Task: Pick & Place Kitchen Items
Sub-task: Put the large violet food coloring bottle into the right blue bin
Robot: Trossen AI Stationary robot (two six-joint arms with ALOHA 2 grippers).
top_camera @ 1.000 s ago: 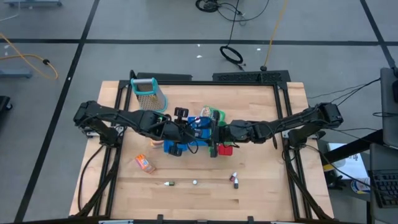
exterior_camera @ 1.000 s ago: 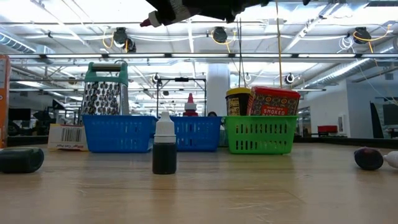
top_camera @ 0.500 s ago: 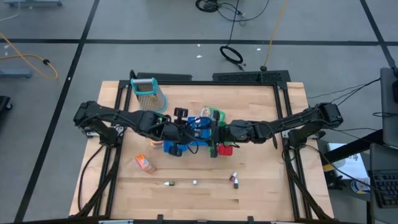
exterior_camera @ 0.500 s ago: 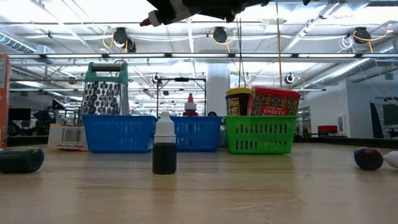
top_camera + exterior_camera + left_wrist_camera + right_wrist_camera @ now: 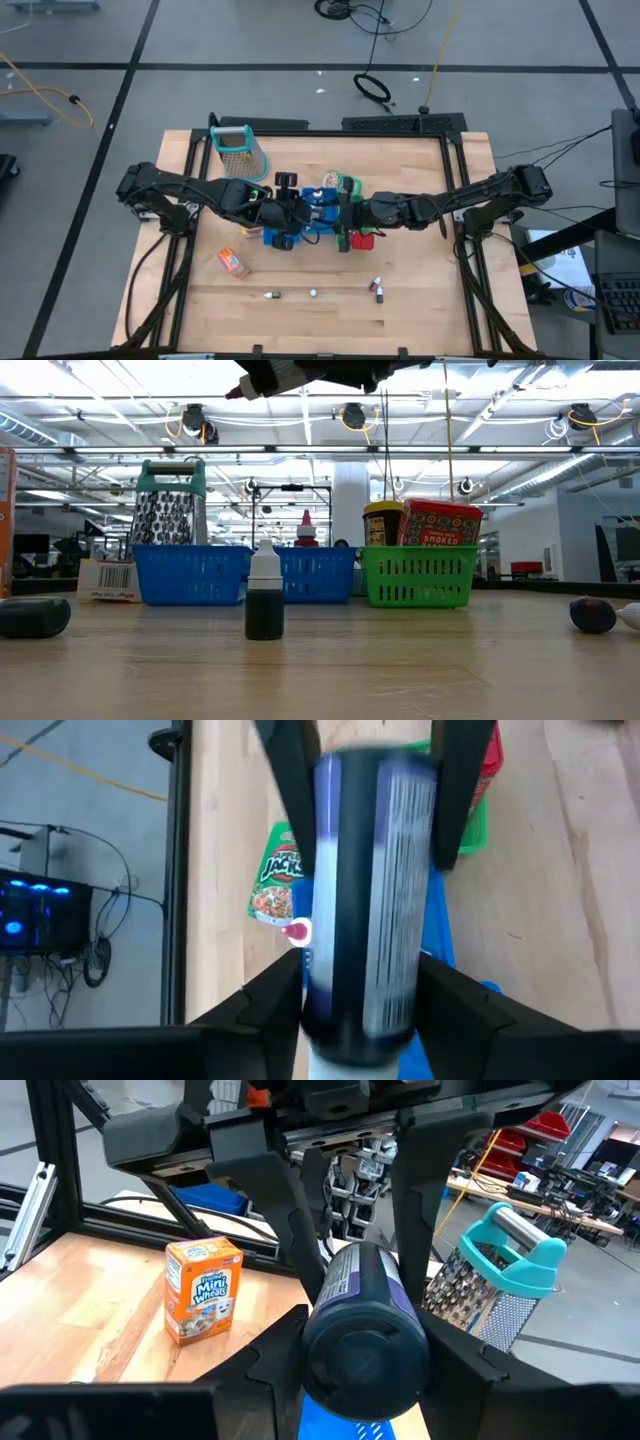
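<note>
Near edge, low view: small dropper bottle, dark liquid, white cap, upright on pale wood table. A dark rounded item lies at far left; another at far right.

Mid table, high view: orange box (cardboard, printed) lies alone on bare wood; four tiny bottles in a loose row nearer the front edge.

Both arms meet above the table centre. A dark cylindrical bottle, glossy with purple label and red nozzle tip, is held horizontally between them. Right gripper clamped on the bottle's base end. Left gripper fingers flank the bottle's sides; cannot tell if they press it or stand just clear.

Beyond, slotted plastic baskets: blue baskets with a red-tipped bottle standing up from them; green basket holding a yellow-lidded jar and red block. Green pouch lies flat beside the baskets.

Farthest: metal grater, perforated, teal handle, upright behind the blue baskets
</note>
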